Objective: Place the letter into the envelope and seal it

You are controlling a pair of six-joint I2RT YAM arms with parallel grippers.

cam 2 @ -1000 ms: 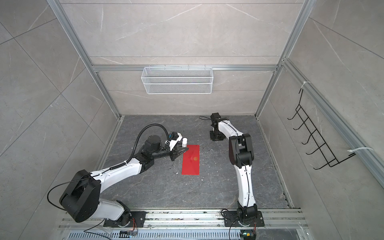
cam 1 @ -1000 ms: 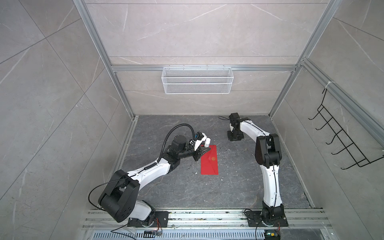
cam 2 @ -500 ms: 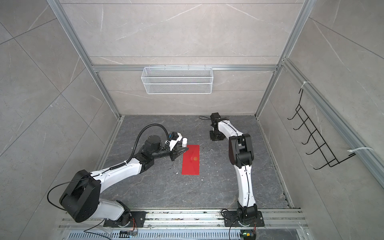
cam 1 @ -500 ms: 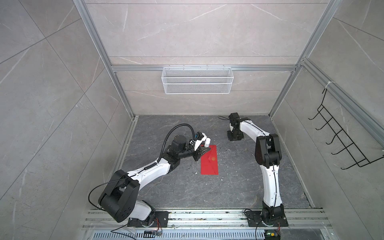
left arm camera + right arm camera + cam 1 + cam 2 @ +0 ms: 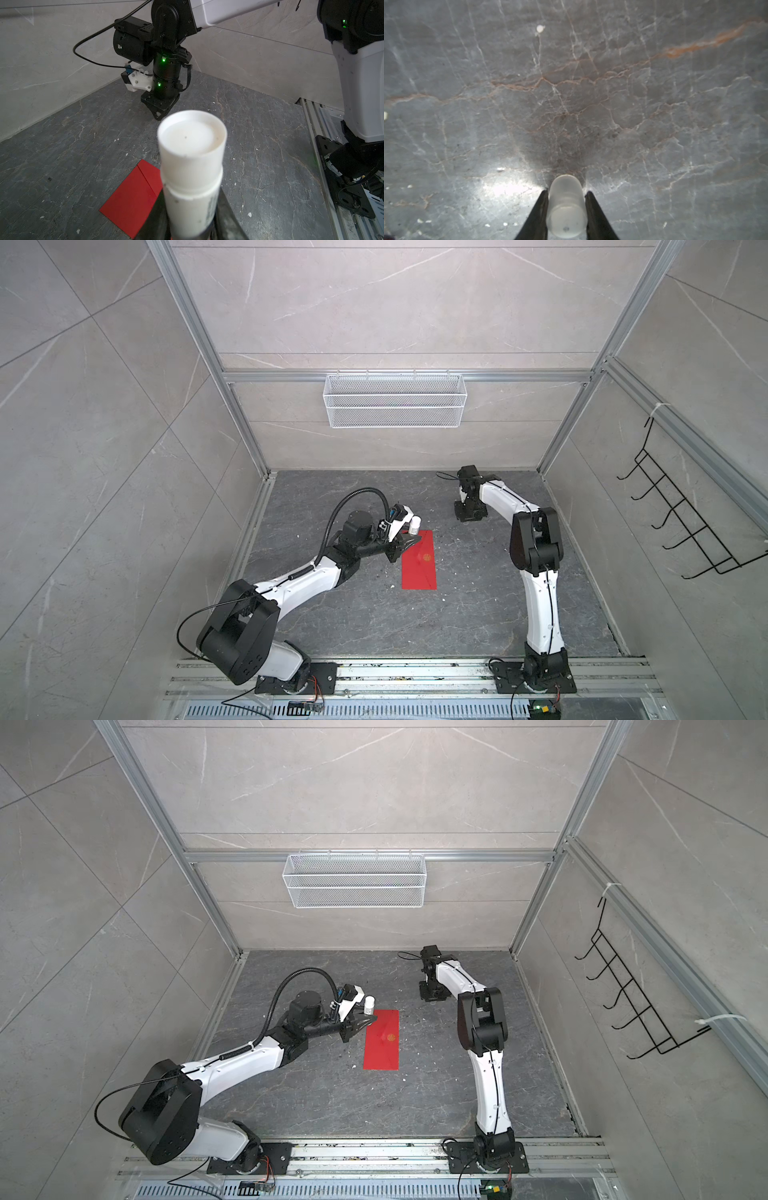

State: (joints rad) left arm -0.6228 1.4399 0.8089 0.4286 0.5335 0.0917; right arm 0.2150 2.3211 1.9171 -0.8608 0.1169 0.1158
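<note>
1. Your left gripper (image 5: 192, 218) is clenched on a white cylindrical plastic glue-stick tube (image 5: 192, 166), which juts out from between the black fingers.
2. In both top views that gripper sits at the far left corner of the bright red rectangular paper envelope (image 5: 419, 572) (image 5: 382, 1048). It does not touch the paper.
3. The envelope lies flat on the dark grey veined stone tabletop (image 5: 374, 622), between your two arms, with its small gold round emblem (image 5: 426, 569) facing up.
4. Your right gripper (image 5: 566, 193) grasps a small frosted translucent plastic cap (image 5: 566, 207), close above the tabletop.
5. In both top views that gripper (image 5: 469, 515) is toward the back wall, well apart from the envelope.
</note>
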